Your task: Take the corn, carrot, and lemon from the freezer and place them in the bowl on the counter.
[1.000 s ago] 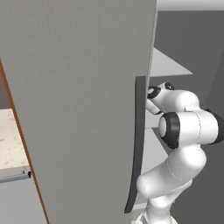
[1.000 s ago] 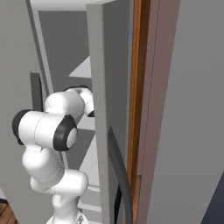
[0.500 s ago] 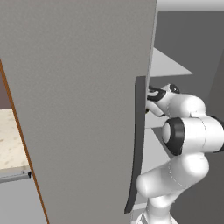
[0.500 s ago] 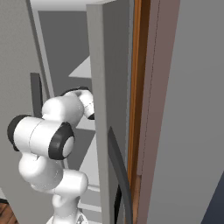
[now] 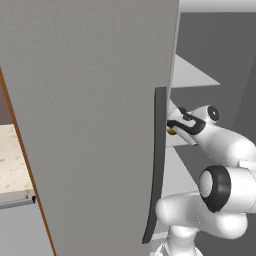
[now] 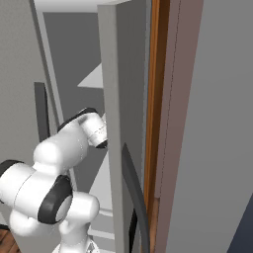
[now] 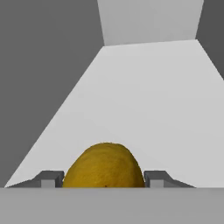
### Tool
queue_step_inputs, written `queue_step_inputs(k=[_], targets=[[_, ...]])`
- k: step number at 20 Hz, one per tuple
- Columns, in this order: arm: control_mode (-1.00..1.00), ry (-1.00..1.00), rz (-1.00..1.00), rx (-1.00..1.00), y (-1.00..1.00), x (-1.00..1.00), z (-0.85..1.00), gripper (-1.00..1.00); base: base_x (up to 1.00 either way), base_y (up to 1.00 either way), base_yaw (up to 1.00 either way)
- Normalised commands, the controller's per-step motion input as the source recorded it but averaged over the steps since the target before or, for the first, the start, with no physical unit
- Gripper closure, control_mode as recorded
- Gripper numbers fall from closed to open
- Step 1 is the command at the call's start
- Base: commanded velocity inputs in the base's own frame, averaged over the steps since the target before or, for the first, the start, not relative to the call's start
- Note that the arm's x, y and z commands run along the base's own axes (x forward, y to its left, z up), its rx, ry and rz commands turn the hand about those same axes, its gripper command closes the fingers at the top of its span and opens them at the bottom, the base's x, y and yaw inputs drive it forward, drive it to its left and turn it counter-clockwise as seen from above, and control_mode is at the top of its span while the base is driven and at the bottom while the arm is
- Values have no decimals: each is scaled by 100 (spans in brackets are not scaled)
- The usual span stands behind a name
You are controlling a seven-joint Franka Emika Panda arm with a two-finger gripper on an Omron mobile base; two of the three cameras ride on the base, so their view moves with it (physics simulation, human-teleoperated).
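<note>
Arm farther out from the freezer (image 5: 90,100) than before — pincer (image 7: 104,178) clamped on lemon (image 7: 104,166).

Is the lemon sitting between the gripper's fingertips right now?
Yes, in the hand view the lemon fills the gap between the gripper fingertips, over the white freezer shelf.

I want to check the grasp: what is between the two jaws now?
In the hand view the lemon sits between the two fingertips of the gripper, on the white freezer shelf. Nothing else lies in the gap.
</note>
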Motion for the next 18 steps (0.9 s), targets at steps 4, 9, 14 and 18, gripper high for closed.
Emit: queue_step_inputs(k=[4,9,14,18], targets=[[-100,0,-1,0,0,-35,60,100,0,0,0],[-100,0,-7,0,-5,-30,56,100,0,0,0],[-100,0,-8,0,-9,-36,30,100,0,0,0],[-100,0,-9,0,-3,-48,14,100,0,0,0]])
